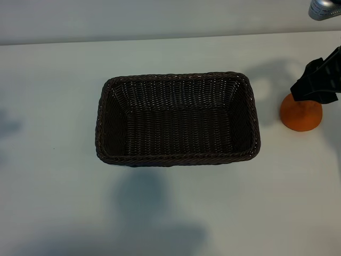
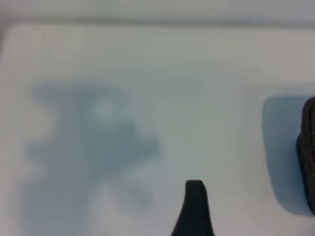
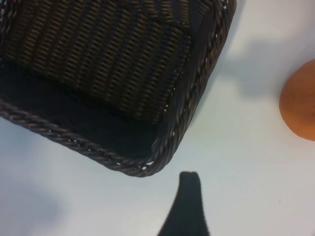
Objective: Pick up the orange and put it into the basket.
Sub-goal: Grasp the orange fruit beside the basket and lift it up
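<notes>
- The table (image 1: 64, 202) you are working on is a plain, pale surface that fills nearly all of the outside view. It is bare except for the basket, the orange and soft grey shadows, one broad patch in front of the basket and a fainter one at the left edge.
- Behind the table you can see a light wall (image 1: 160, 16), meeting the tabletop in a straight line across the top of the outside view.
- The basket (image 1: 177, 120) sits near the middle of the table: dark brown wicker, rectangular with rounded corners, a braided rim and sloping sides. Nothing lies inside it.
- Your right arm (image 1: 319, 80) comes in at the right edge of the outside view, its black end hanging over the top of the orange and hiding part of it.
- The orange (image 1: 301, 114) rests on the table to the right of the basket, apart from it, with bare tabletop between the two.
- Your right gripper (image 3: 189, 196) shows only one dark fingertip in its wrist view, over the table between the basket's corner and the orange. It stands wide apart and grips nothing.
- Your left gripper (image 2: 196, 206) likewise shows one dark fingertip above bare table, with the basket's edge at one side. It is spread wide and empty.
</notes>
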`<move>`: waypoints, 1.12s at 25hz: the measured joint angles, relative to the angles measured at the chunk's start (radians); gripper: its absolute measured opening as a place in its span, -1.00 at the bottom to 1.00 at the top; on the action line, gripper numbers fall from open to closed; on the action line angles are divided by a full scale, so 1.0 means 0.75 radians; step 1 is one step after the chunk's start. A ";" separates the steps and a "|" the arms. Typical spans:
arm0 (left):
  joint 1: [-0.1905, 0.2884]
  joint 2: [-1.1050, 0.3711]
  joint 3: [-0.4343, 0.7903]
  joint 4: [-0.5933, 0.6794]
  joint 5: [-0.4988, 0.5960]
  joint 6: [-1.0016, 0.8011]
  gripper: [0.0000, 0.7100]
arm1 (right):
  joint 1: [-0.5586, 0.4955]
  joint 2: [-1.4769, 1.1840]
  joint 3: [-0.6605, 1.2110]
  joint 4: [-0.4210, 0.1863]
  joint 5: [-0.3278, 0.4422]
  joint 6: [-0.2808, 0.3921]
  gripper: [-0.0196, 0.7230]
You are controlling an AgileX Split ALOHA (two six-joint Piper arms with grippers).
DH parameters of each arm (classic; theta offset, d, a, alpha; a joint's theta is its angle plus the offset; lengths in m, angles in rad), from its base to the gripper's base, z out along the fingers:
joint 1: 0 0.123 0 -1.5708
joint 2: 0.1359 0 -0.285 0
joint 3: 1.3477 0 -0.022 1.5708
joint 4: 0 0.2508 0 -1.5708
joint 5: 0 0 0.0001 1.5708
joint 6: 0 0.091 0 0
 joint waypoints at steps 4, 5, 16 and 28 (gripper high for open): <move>0.000 -0.162 -0.001 0.006 0.070 0.000 0.67 | 0.000 0.000 0.000 0.000 0.000 -0.003 0.65; 0.000 -0.201 0.003 0.006 0.080 -0.004 0.67 | 0.000 0.000 0.000 0.000 0.000 -0.004 0.65; 0.001 -0.500 0.197 0.034 0.097 -0.068 0.67 | 0.000 0.000 0.000 0.000 0.000 -0.004 0.65; -0.044 -0.844 0.579 0.037 0.054 -0.063 0.67 | 0.000 0.000 0.000 0.001 0.000 -0.012 0.65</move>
